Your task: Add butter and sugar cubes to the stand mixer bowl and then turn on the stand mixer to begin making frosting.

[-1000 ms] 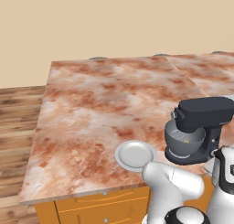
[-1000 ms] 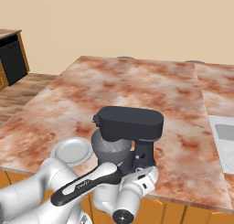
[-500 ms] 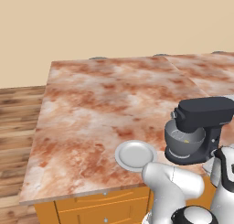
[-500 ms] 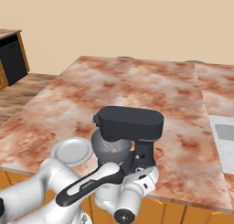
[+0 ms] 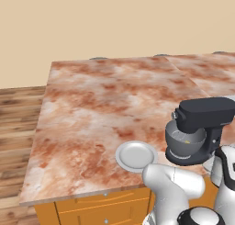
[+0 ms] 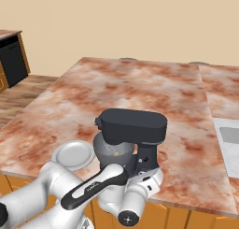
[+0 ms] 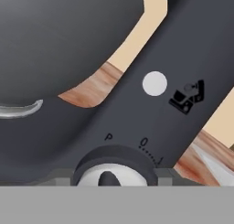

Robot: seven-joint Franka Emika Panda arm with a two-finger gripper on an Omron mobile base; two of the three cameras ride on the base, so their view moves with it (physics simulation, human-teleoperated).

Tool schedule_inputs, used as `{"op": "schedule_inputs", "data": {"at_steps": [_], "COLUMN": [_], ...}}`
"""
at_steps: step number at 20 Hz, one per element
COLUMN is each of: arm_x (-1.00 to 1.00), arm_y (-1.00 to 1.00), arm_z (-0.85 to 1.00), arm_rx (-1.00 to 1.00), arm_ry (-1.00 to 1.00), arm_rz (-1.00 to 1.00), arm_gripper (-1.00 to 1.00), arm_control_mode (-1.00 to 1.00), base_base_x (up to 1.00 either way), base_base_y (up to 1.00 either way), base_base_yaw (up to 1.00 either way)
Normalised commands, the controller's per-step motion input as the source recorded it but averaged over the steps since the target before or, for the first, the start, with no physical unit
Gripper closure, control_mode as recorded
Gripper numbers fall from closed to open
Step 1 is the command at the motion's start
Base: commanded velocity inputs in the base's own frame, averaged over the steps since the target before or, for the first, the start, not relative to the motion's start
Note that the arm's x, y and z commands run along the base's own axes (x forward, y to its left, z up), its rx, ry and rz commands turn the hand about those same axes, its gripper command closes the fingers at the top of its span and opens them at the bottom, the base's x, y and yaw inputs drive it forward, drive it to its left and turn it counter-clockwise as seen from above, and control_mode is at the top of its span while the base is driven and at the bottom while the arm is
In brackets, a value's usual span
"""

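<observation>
Across the last second almost nothing is changing in the two base views: the stand mixer (image 6: 133,125), the stand mixer bowl (image 5: 178,148) under its head and the flat plate (image 5: 135,156) are all sitting where they were on the marble counter (image 5: 105,100), and only the arm's dark-striped forearm is creeping slightly closer to the machine. The gripper (image 6: 147,173) is pressing in at the side of the mixer's column, low and beside the bowl. In the hand view the round side knob (image 7: 114,170) is sitting directly ahead of the jaws, centred between them at very close range, with the dial marks P, 0 and 1 arching just beyond it and the bowl's curved wall lying off to one side. The fingertips themselves are not showing clearly against the dark housing, so I cannot tell whether the jaws are spread, closing or already pinching the knob. A small yellow speck, probably the butter (image 5: 187,141), is lying inside the bowl, well beyond the jaws; sugar cubes are too small to make out. Judging from this, the loading seems finished and the arm is settling in for the final step, which is calling for a firm pinch on the knob and a twist away from 0
</observation>
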Motion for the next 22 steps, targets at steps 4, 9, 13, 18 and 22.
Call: {"op": "schedule_inputs", "data": {"at_steps": [4,9,13,18,22], "arm_x": [0.00,-0.02,-0.06,-0.06,-0.14], "arm_y": [0.00,-0.06,0.00,0.00,0.00], "arm_z": [-0.02,-0.11,-0.07,-0.03,-0.05], "arm_rx": [0.00,0.16,0.21,0.22,0.27], "arm_ry": [0.00,0.00,0.00,0.00,0.00], "arm_rz": [0.00,0.00,-0.01,-0.03,-0.06], "arm_gripper": [1.00,1.00,1.00,1.00,1.00], "arm_control_mode": [-1.00,-1.00,-1.00,-1.00,-1.00], "base_base_x": [0.00,0.00,0.00,0.00,0.00], "base_base_y": [0.00,0.00,0.00,0.00,0.00], "base_base_yaw": [0.00,0.00,0.00,0.00,0.00]}}
